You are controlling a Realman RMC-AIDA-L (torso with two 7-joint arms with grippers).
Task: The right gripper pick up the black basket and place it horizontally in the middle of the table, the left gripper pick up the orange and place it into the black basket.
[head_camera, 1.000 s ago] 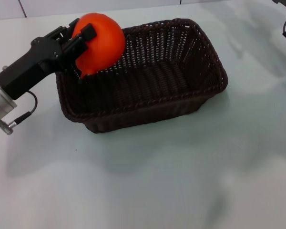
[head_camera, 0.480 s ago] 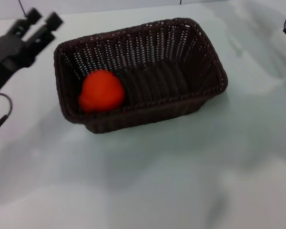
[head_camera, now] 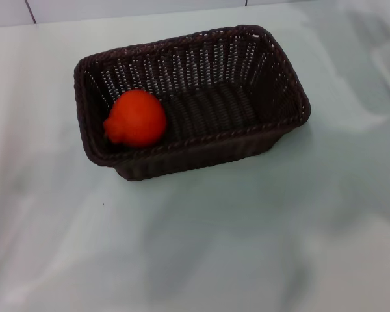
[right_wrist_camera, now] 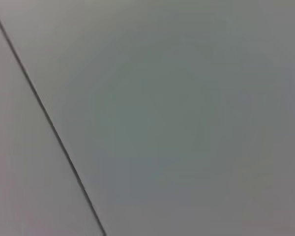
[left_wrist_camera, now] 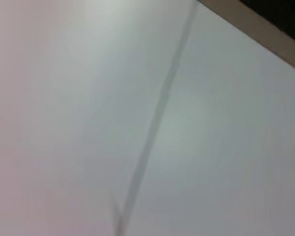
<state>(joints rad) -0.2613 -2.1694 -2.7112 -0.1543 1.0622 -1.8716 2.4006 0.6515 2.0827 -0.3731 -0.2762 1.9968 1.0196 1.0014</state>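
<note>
glossy white table [head_camera: 260,240] fills the head view, with a seam line running along its far edge. orange [head_camera: 136,117] lies inside the black basket [head_camera: 273,97], at the basket's left end, touching the near-left wall, its bulging neck turned toward the left corner (stem not discernible). basket stands upright on the table, long side running left to right, slightly rotated, sitting in the far-centre part of the surface; rest of its woven floor is bare. neither the left gripper nor the right gripper appears in any view, so the state of their jaws cannot be told. both wrist views show only plain pale surface crossed by one thin dark line.
</note>
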